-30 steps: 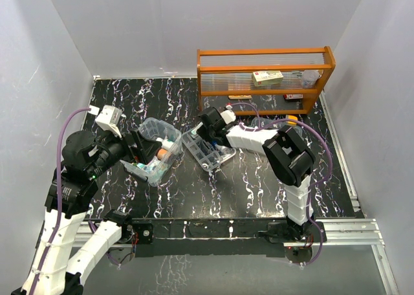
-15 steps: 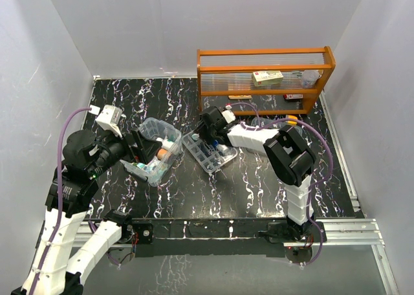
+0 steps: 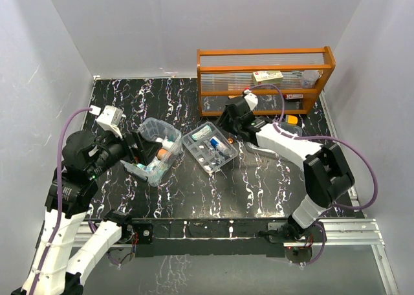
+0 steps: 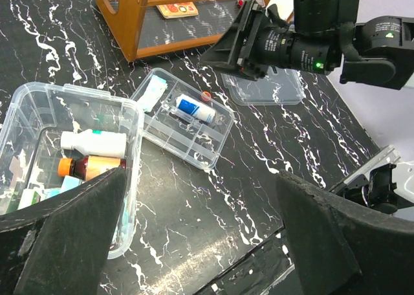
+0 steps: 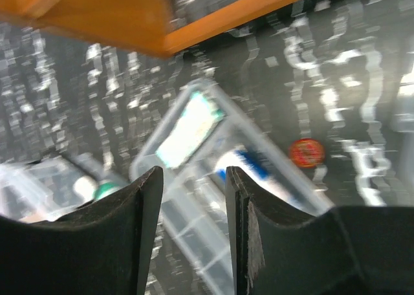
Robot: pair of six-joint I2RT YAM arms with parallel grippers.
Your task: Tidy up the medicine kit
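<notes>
Hanging half-open, your right gripper (image 3: 226, 120) grips nothing, insert tray (image 3: 206, 160) at 8 o'clock; left gripper (image 4: 200, 178) spread wide, holding nothing; bottle label (image 4: 194, 109) too small to read.

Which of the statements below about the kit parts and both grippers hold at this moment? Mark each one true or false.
1. The insert tray lies on the table outside the clear box. True.
2. The right gripper is clamped on the insert tray. False: its jaws stand apart with nothing between them.
3. A white bottle and a brown bottle with an orange cap lie in the clear box. True.
4. The lid is closed on the clear box. False: the box is open and the lid lies flat on the table beside the tray.
5. The left gripper is open. True.
</notes>
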